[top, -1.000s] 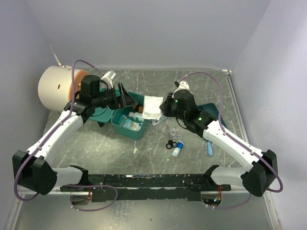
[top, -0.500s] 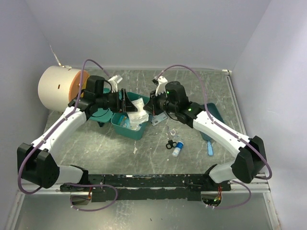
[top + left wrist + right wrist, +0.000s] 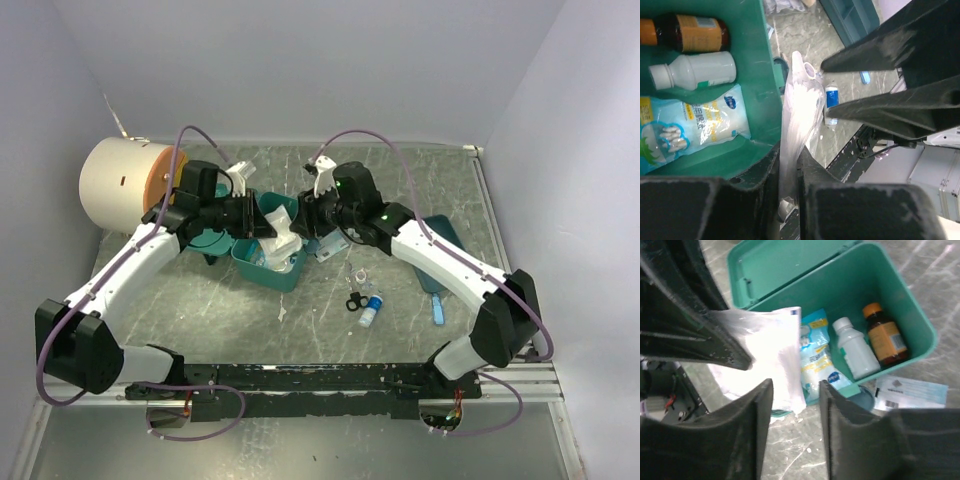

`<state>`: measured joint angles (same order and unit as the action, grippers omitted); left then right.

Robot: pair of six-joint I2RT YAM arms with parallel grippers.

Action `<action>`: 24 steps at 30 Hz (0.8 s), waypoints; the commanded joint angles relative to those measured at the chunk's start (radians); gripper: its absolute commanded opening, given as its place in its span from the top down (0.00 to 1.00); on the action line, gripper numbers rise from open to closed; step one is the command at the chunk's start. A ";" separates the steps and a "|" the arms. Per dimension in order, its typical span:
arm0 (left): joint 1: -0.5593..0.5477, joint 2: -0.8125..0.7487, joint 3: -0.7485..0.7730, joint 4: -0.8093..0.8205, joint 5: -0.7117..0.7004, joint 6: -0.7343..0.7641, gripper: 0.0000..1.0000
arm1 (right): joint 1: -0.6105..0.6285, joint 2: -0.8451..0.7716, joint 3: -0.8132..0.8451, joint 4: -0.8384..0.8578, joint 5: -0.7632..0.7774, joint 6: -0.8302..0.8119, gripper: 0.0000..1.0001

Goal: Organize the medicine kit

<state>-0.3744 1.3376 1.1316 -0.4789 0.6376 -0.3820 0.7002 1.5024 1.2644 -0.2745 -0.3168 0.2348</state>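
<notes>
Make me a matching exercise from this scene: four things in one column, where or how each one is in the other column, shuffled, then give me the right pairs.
Things
1. white pouch
2. white bottle
3. paper leaflet
4. lid of the medicine kit

Places and states
A. swung open
B. flat on the table beside the kit
C. pinched in the left tool
D. inside the kit, between the brown bottle and the blue packet

Pairs: 1-C, 2-D, 3-B, 4-A
</notes>
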 commanded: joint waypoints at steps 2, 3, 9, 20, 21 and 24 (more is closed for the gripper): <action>-0.003 -0.060 -0.091 0.129 -0.096 -0.133 0.77 | -0.019 -0.060 0.004 -0.015 0.221 0.105 0.53; -0.004 -0.066 -0.108 0.162 -0.116 -0.168 0.77 | -0.024 -0.074 -0.006 -0.013 0.259 0.128 0.53; -0.043 -0.065 -0.148 0.214 -0.306 -0.234 0.76 | -0.054 -0.154 -0.088 0.004 0.432 0.265 0.51; -0.175 0.055 -0.098 0.146 -0.588 -0.232 0.76 | -0.081 -0.103 -0.132 -0.007 0.421 0.357 0.51; -0.176 0.057 -0.101 0.141 -0.598 -0.222 0.76 | -0.085 -0.092 -0.130 -0.009 0.415 0.355 0.51; -0.176 0.056 -0.110 0.122 -0.629 -0.202 0.76 | -0.099 -0.064 -0.126 -0.007 0.400 0.348 0.51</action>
<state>-0.5446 1.4010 1.0058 -0.3450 0.1070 -0.6132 0.6216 1.4055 1.1358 -0.2798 0.0898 0.5705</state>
